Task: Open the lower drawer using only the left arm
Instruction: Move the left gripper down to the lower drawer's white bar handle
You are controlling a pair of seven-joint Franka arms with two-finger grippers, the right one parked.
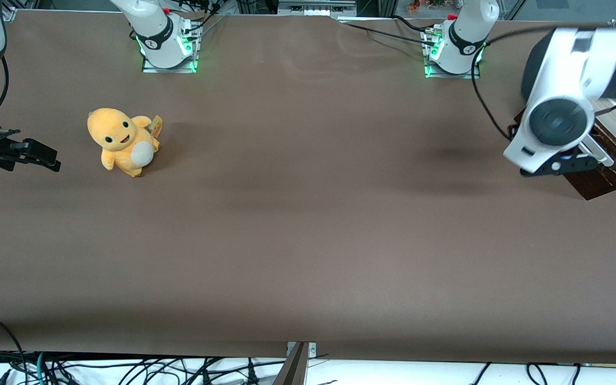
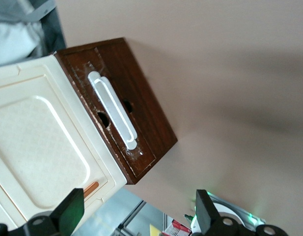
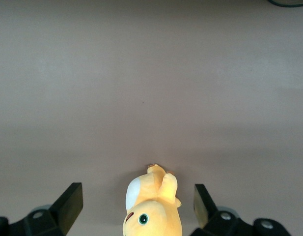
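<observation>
Front view: orange plush toy (image 1: 123, 140) sits on the brown desk (image 1: 308, 240) at frame left, toward the parked arm's end. Left arm (image 1: 559, 107) at right edge; its gripper (image 2: 139, 214) hovers w/ fingers spread wide, gripping nothing, facing the lower drawer (image 2: 123, 105) but apart from it. Drawer front dark brown w/ silver bar handle (image 2: 113, 109), flush beside the cream drawer (image 2: 41, 142), at the working arm's end of the desk.

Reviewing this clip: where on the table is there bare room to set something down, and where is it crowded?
Bare brown table runs from the yellow plush toy to the lower drawer, and nearer the front camera. It is tight at the working arm's end: the left arm's gripper, fingers open, hovers at the drawer's silver handle.
</observation>
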